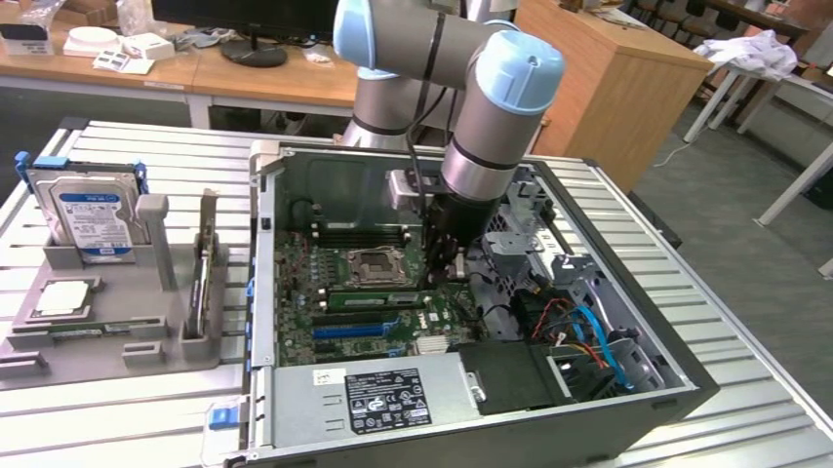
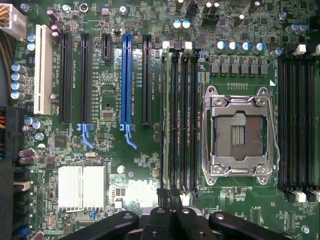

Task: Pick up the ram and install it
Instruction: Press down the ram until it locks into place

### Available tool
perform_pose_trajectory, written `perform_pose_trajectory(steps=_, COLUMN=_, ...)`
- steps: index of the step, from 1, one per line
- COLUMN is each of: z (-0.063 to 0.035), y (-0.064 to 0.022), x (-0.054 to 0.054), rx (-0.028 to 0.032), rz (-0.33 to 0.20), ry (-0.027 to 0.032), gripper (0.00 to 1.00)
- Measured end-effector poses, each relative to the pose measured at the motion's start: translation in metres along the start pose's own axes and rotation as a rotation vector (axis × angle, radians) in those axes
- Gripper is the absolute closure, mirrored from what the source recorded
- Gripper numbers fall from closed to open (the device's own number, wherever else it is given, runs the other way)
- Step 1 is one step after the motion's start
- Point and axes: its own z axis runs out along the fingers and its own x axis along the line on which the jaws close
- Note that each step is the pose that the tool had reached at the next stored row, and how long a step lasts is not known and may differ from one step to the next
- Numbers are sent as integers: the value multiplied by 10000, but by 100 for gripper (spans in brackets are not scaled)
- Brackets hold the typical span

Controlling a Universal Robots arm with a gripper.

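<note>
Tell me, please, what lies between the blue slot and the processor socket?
Wrist view: a black slot and a bank of memory slots separate the blue slot from the processor socket.

The ram [image 1: 371,298] is a long, thin green circuit-board stick standing on its edge in the outermost of the black memory slots [image 2: 182,120] beside the processor socket [image 2: 237,132]. In the wrist view the ram [image 2: 164,120] shows edge-on as a narrow pale line running the slot's full length, parallel to its neighbours.
</note>
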Motion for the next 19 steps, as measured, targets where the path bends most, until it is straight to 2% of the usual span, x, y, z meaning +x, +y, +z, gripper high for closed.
perform_pose_trajectory(steps=9, z=5, y=142, x=1, rx=0, rz=0, ry=-1, gripper=89)
perform_pose_trajectory(steps=19, z=9, y=251, x=2, rx=0, rz=-1, ry=0, gripper=89)
